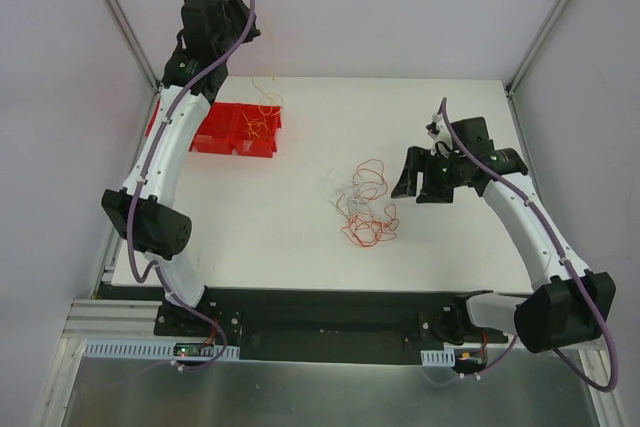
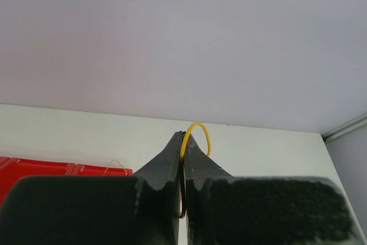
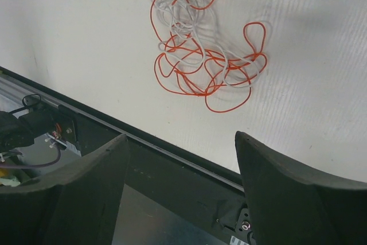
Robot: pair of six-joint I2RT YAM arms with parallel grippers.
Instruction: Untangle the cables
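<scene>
A tangle of thin orange and white cables [image 1: 365,209] lies on the white table, right of centre; it also fills the top of the right wrist view [image 3: 200,55]. My right gripper [image 1: 425,185] is open and empty, just right of the tangle; in its wrist view [image 3: 180,136] the jaws stand wide apart over the table's near edge. My left gripper [image 1: 246,35] is raised at the back left and is shut on a yellow cable [image 2: 198,133], which loops out of the fingertips [image 2: 186,137]. The yellow cable [image 1: 264,99] hangs down toward the red bins.
Two red bins [image 1: 215,139] stand side by side at the back left; the right one holds yellow and orange wire [image 1: 255,128]. The bins show low left in the left wrist view [image 2: 34,170]. A black rail [image 3: 172,164] runs along the table's near edge.
</scene>
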